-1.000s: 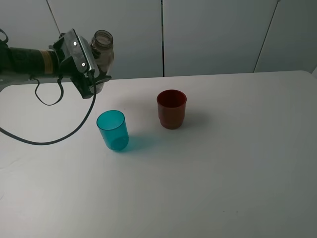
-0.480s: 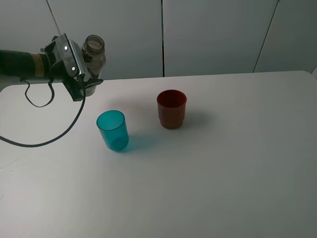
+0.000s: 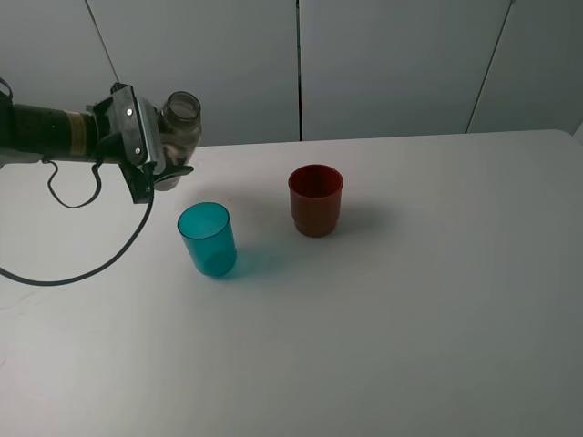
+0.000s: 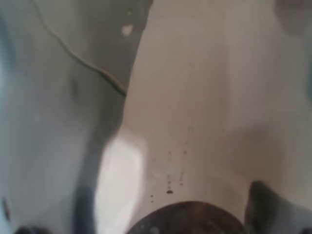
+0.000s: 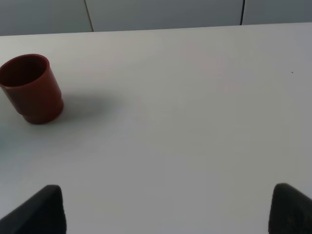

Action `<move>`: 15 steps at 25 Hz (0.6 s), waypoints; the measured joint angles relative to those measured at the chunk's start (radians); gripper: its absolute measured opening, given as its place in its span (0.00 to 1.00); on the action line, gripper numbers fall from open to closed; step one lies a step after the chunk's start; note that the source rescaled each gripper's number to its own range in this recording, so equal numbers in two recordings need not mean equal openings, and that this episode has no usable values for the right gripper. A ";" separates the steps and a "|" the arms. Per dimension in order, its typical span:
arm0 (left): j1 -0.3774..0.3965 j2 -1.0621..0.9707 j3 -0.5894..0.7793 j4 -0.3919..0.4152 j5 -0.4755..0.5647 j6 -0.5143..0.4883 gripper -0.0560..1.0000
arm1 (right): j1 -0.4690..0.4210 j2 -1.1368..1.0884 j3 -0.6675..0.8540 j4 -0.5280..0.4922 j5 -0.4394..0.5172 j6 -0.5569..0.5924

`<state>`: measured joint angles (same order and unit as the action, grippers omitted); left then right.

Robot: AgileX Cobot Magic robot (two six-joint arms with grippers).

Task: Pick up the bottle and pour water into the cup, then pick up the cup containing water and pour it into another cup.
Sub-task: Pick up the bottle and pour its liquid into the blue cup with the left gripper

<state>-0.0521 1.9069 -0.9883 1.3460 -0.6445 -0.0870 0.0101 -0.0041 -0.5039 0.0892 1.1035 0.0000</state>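
My left gripper is shut on the smoky grey-brown bottle, held in the air to the back left of the teal cup. The bottle is tilted, its open mouth turned toward the cups. In the left wrist view the bottle fills the picture as a blur. The teal cup stands upright on the white table. The dark red cup stands upright to its right. My right gripper is open high over the table, well apart from the red cup, with nothing between its fingers.
A black cable hangs from the left arm and loops down to the table's left side. A grey panelled wall runs behind the table's back edge.
The left gripper swung left with the bottle, then came back right and lower. The bottle now tilts more, its mouth turned toward the cups. Both cups are unmoved.
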 joint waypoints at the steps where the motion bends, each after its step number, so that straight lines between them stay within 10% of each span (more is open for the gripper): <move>1: 0.000 0.000 0.000 0.011 0.000 0.002 0.05 | 0.000 0.000 0.000 0.000 0.000 0.000; 15: -0.002 0.000 0.000 0.103 0.071 0.131 0.05 | 0.000 0.000 0.000 0.000 0.000 0.000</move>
<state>-0.0541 1.9069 -0.9883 1.4495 -0.5739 0.0436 0.0101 -0.0041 -0.5039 0.0892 1.1035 0.0000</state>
